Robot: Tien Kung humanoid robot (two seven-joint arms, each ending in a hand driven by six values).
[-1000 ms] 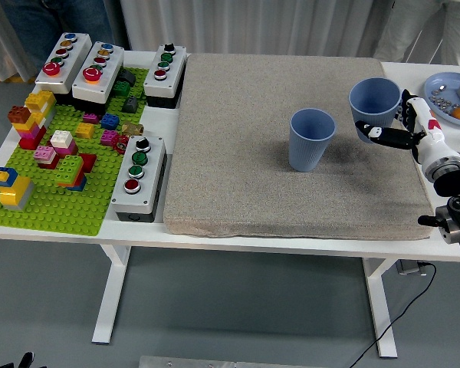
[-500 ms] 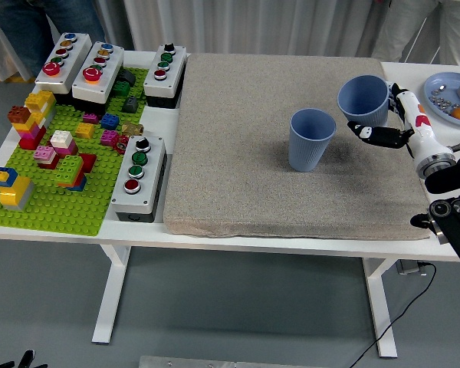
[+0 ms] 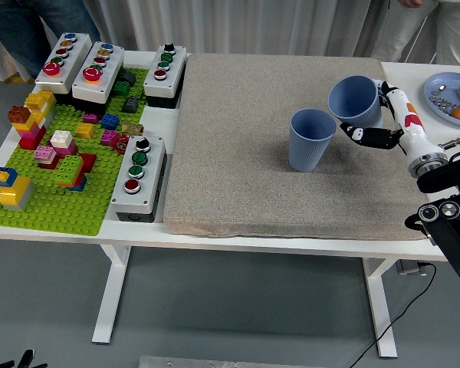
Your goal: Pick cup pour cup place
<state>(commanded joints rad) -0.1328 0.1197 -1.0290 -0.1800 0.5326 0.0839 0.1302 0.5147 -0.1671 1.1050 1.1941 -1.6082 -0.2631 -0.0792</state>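
Right hand fingers gripping tilted blue cup, just beside upright second cup, grey mat

No readable text — no labels, numbers

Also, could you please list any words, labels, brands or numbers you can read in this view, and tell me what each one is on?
None can be read.
Button boxes: no lettering can be made out; any labels are too small.
Right hand: a red mark on the white shell, too blurred to read.
Held cup and standing cup: plain blue, no print showing.
Mat and brick baseplate: no text visible.
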